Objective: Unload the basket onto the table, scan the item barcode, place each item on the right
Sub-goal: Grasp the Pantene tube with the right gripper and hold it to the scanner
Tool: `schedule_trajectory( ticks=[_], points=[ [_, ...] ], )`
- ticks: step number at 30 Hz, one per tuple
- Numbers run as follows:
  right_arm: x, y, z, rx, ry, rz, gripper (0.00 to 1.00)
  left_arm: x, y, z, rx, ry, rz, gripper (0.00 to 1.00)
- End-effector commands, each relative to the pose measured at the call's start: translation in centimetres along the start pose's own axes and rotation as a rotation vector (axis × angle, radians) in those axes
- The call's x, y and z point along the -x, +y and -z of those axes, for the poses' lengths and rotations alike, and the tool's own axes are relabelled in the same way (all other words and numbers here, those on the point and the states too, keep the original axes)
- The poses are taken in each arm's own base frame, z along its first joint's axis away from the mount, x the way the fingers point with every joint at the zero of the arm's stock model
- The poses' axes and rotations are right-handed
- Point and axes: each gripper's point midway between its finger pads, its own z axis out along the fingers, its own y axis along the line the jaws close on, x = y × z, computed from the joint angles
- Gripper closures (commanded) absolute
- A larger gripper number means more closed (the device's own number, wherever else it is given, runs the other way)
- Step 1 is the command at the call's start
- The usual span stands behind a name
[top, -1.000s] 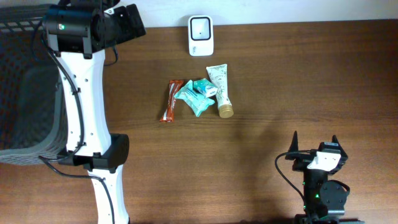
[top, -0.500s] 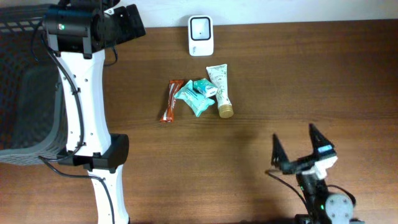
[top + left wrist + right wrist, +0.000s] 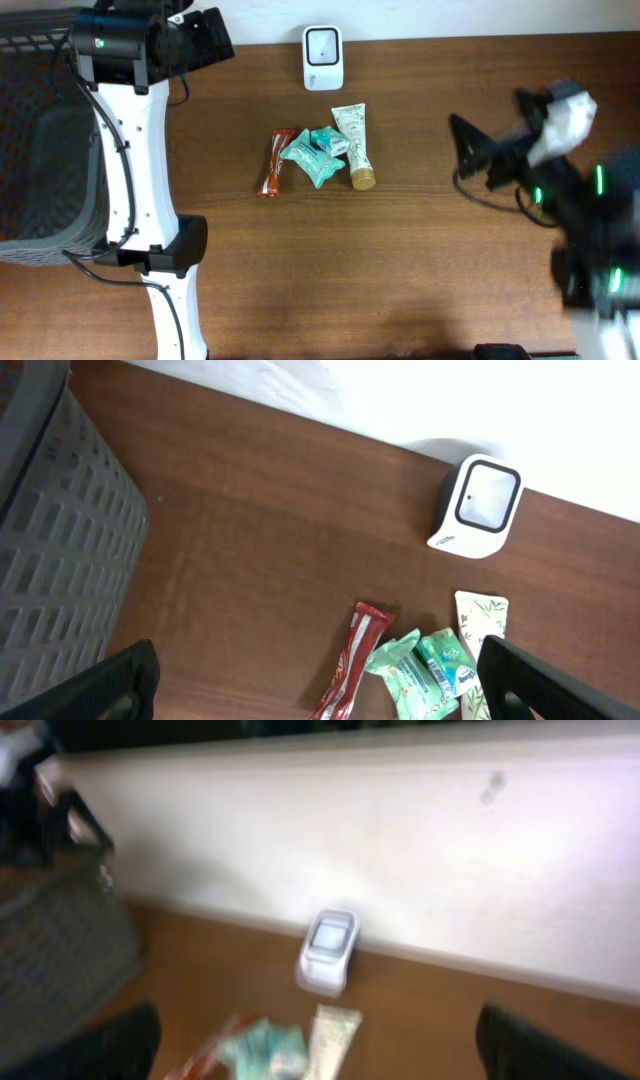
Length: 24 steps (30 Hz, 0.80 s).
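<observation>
A white-shelled left arm [image 3: 135, 170] rises from the near side of a brown wooden bench [image 3: 400, 270]. The right arm [image 3: 585, 200], smeared by blur in the overhead view, hangs over the bench's right side, and the right end effector [image 3: 485, 107] is spread wide and empty, pointing toward the middle. Beyond, at mid-bench, the items lie in a tight cluster well apart from both arms: a red-brown snack bar [image 3: 275, 162] on the left, a teal pouch [image 3: 308, 160] just beside it, a small teal pack [image 3: 328, 141] touching the pouch, and a pale tube [image 3: 354, 140] on the right, its gold cap toward the near side. A dark mesh basket [image 3: 40, 150] sits at the left. Farther back, the left end effector [image 3: 317, 648] hovers above the bench near the basket's far corner, fingers wide and gripping nothing, its camera looking down on the cluster. At the far edge, a white barcode scanner [image 3: 323, 57] with a dark-framed square window stands before the pale wall [image 3: 420, 840], near the cluster but apart from it.
</observation>
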Motion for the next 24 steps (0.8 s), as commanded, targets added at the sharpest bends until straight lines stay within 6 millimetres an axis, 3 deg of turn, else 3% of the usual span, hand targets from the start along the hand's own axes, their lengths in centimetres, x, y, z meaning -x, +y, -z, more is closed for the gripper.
schedule_trajectory(
  ticks=[1, 4, 6, 8, 9, 10, 11, 12, 13, 16, 17, 20, 24],
  points=[
    [0.4, 3.4, -4.3, 0.39, 0.215, -0.163, 0.01, 0.0, 0.2, -0.2, 0.009, 0.001, -0.012, 0.01],
    [-1.2, 5.1, -8.3, 0.687, 0.314, -0.32, 0.01, 0.0, 0.2, -0.2, 0.009, 0.001, -0.012, 0.01],
    [-5.0, 5.9, -12.4, 0.696, 0.417, -0.358, 0.01, 0.0, 0.2, -0.2, 0.009, 0.001, -0.012, 0.01],
    [-10.2, 5.6, -16.4, 0.516, 0.551, -0.348, 0.21, 0.0, 0.2, -0.2, 0.009, 0.001, -0.012, 0.01],
    [-13.7, 4.4, -18.4, 0.324, 0.645, -0.344, 0.28, 0.0, 0.2, -0.2, 0.009, 0.001, -0.012, 0.01],
    [-16.6, 3.3, -19.7, 0.156, 0.714, -0.329, 0.45, 0.0, 0.2, -0.2, 0.009, 0.001, -0.012, 0.01],
    [-18.0, 4.0, -20.5, 0.131, 0.74, -0.299, 0.48, 0.0, 0.2, -0.2, 0.009, 0.001, -0.012, 0.01],
    [-18.3, 4.8, -20.9, 0.146, 0.738, -0.286, 0.62, 0.0, 0.1, -0.2, 0.008, 0.002, -0.012, 0.01],
    [-18.3, 5.6, -21.5, 0.16, 0.723, -0.269, 0.93, 0.0, 0.1, -0.2, 0.008, 0.002, -0.013, 0.01],
    [-19.9, 4.3, -23.3, 0.021, 0.712, -0.183, 0.96, 0.0, 0.1, -0.2, 0.008, 0.002, -0.013, 0.01],
    [-21.6, 3.5, -23.9, -0.068, 0.735, -0.171, 0.96, 0.0, 0.2, -0.2, 0.009, 0.001, -0.011, 0.01],
    [-25.9, 4.2, -25.9, -0.088, 0.783, -0.147, 0.96, 0.0, 0.1, -0.2, 0.008, 0.002, -0.013, 0.01],
    [-29.0, 3.1, -26.8, -0.207, 0.81, -0.067, 0.96, 0.0, 0.1, -0.2, 0.007, 0.002, -0.013, 0.01]
  ],
)
